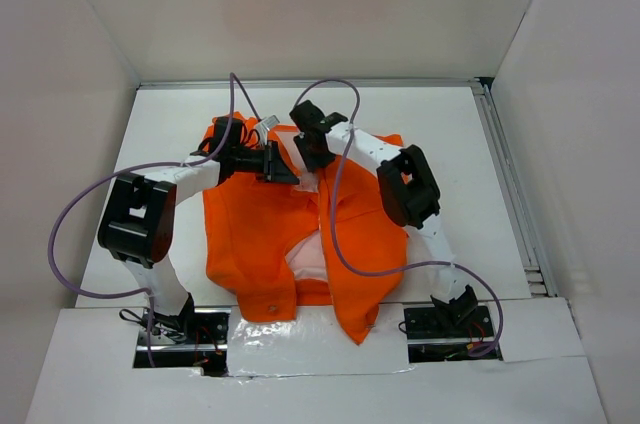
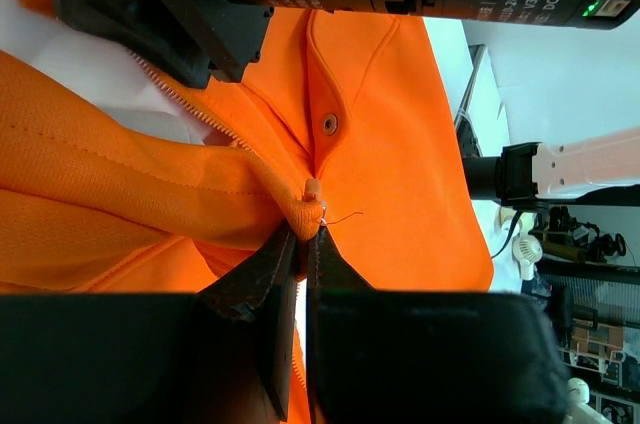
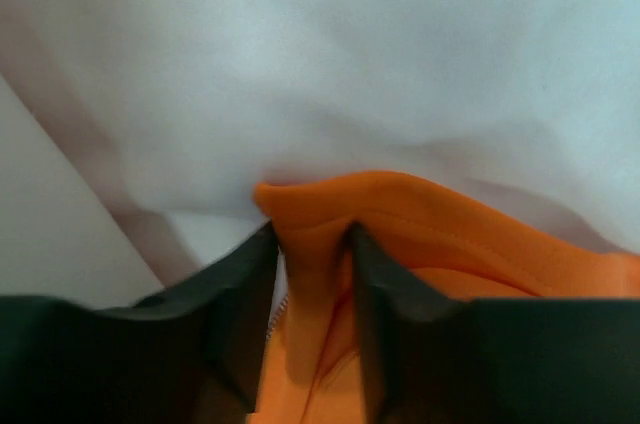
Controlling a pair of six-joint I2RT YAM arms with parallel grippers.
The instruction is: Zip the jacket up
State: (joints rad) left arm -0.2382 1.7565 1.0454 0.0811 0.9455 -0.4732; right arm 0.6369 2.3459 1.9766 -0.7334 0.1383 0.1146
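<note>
The orange jacket [image 1: 250,234] lies spread in the middle of the white table, with pale lining [image 1: 306,260] showing at the front opening. My left gripper [image 1: 288,172] is at the collar end. In the left wrist view the left gripper [image 2: 305,234] is shut on a small orange fold of the jacket [image 2: 400,174], beside the zipper teeth [image 2: 180,102] and a snap [image 2: 329,123]. My right gripper [image 1: 309,155] sits just beyond it. In the right wrist view the right gripper [image 3: 310,231] is closing on a thick fold of the jacket's edge [image 3: 420,209], with pale lining [image 3: 330,64] behind it.
White walls enclose the table [image 1: 160,134] on three sides. A metal rail [image 1: 505,174] runs along the right edge. Purple cables [image 1: 70,214] loop from both arms over the jacket and the left side. The arm bases [image 1: 180,329] stand at the near edge.
</note>
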